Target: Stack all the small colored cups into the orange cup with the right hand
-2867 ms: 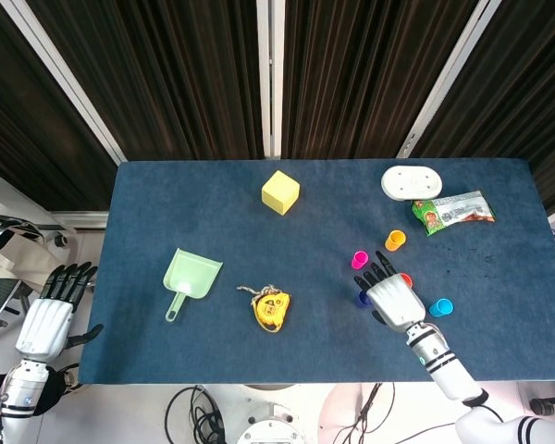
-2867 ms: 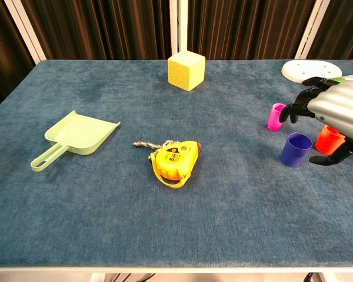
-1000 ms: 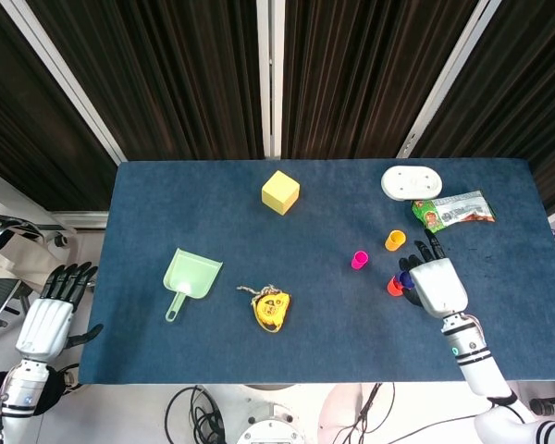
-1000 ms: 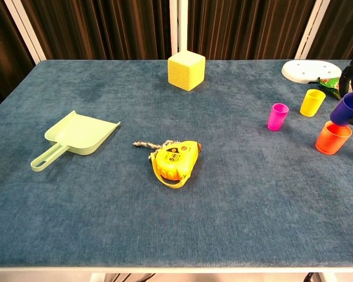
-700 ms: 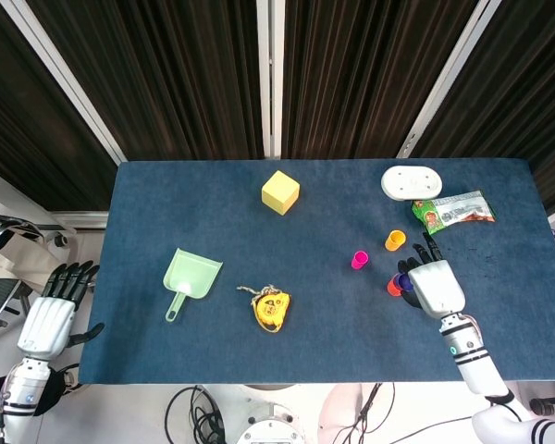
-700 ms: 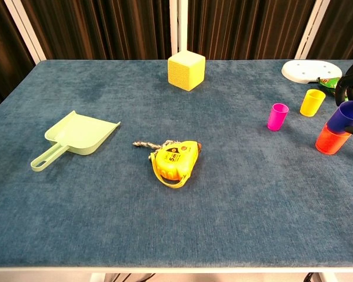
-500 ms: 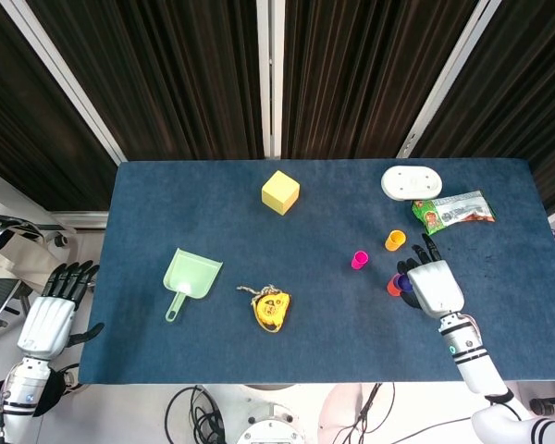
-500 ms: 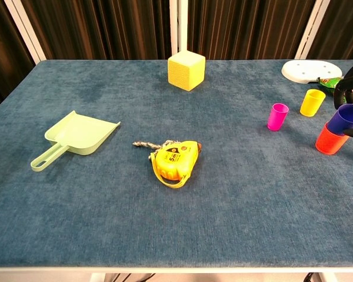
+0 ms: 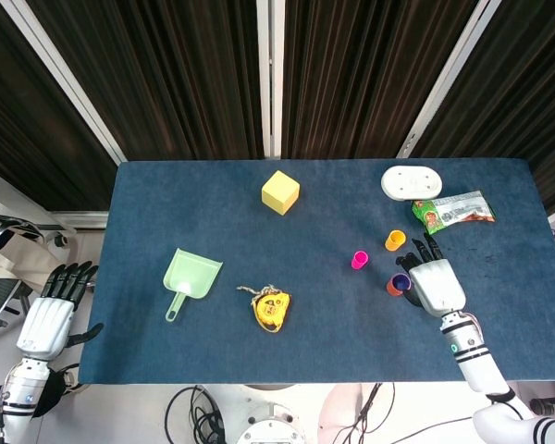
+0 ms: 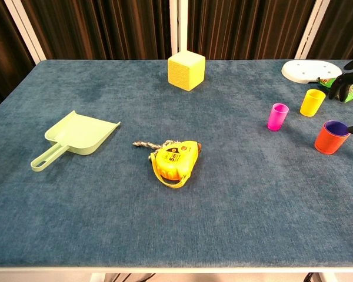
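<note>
I am looking at the orange cup standing upright at the right side of the blue table, with the purple cup sitting nested inside it so only its rim is showing. That is two cups stacked. Two more are standing loose: a yellow cup at about 12 o'clock from the stack and a magenta cup at about 10 o'clock, each apart from the stack and from each other. I am seeing four small cups in all.

My right hand is hovering just beside the stack at its 3 o'clock in the head view, palm down, fingers spread and reaching toward 12 o'clock; it is holding nothing and I cannot tell whether it is touching the cup rim. In the chest view only dark fingertips are showing at the right edge.

Further out at 12 o'clock, one white oval dish is lying by the far edge with one green snack packet just beside it; its print is too small to read. One yellow cube is sitting far back near the middle. One yellow tape measure is lying at 9 o'clock from the stack, and I am reading "5m" on its label. One pale green dustpan is lying beyond it.

My left hand is hanging off the table's left edge, fingers extended and apart, holding nothing.
</note>
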Tool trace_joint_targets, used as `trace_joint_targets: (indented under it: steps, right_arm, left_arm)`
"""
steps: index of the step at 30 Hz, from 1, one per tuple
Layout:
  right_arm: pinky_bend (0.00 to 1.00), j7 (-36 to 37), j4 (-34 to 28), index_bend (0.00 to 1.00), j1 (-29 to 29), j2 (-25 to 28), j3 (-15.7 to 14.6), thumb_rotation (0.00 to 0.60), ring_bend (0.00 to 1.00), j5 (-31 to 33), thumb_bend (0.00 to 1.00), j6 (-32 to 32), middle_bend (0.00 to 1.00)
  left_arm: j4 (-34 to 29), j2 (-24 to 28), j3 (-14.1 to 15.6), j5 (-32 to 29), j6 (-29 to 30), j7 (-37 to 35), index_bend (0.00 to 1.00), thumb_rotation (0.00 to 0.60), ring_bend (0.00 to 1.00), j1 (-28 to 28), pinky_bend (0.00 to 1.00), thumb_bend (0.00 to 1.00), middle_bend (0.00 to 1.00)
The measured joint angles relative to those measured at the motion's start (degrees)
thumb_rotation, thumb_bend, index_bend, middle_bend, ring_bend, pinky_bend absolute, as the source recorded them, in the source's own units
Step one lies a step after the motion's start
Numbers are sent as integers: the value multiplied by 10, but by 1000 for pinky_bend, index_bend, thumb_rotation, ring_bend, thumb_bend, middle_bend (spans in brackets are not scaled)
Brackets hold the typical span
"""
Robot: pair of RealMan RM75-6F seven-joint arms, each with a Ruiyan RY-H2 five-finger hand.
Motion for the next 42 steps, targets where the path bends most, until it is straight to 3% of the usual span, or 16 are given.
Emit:
trace_joint_targets:
  steps: [11, 16, 22, 29, 42]
  right_arm:
    - [0, 10, -24, 332, -16, 27, 1, 600, 92, -12, 115, 41, 350]
    - [0, 11, -33, 324, -22, 45, 17, 600, 92, -1, 107, 56, 333]
    - [0, 4, 11, 307, 13, 28, 55, 600, 82, 52, 105, 3, 311]
    - [0, -23, 105, 281, 78, -31, 88, 600, 72, 130, 105, -102, 296]
    - [0, -51, 230, 274, 148, -130, 100, 600, 84, 195, 118, -187, 323]
  left_arm:
    - [3, -1, 0, -1, 0, -1, 36, 600, 0, 1, 0, 152, 24]
    - [-1, -2, 0, 5, -1, 4, 36, 600, 0, -4, 0, 151, 24]
    - [-9, -1, 1, 10, -2, 12, 36, 600, 0, -6, 0, 152, 24]
    - [-9, 2, 1, 3, -2, 11, 36, 600, 0, -3, 0, 152, 24]
    - [-5, 5, -4, -5, -7, 0, 36, 600, 0, -6, 0, 152, 24]
